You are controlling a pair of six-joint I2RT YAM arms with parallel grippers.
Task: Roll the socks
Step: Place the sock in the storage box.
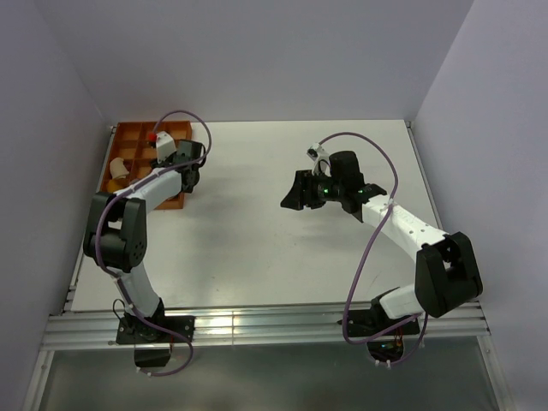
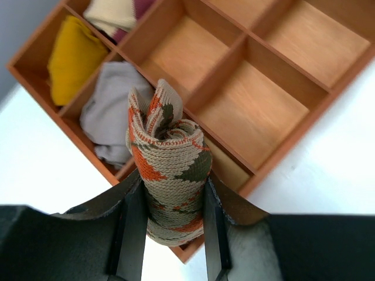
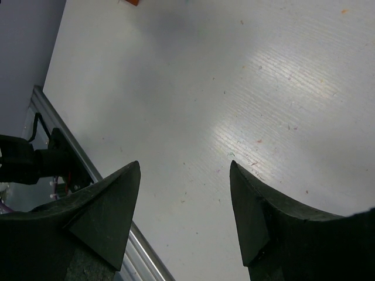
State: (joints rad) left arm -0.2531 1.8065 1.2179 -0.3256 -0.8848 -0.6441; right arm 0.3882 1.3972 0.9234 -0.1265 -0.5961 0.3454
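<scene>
Rolled-up argyle sock (image 2: 170,170) is pinched by L gripper (image 2: 171,196) & held just over wood box (image 2: 214,74) w/ compartments. R gripper (image 3: 184,193) is spread wide above tabletop (image 3: 234,70).

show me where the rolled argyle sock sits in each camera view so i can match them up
Top external: cannot be made out; the left hand holding it is over the orange tray, upper left.
Left wrist: the rolled argyle sock stands centre, gripped in the hand, over the tray's edge.
Right wrist: not in it; only the open right hand and table.
Shared landmark: the orange tray, in the top and left wrist views.
</scene>
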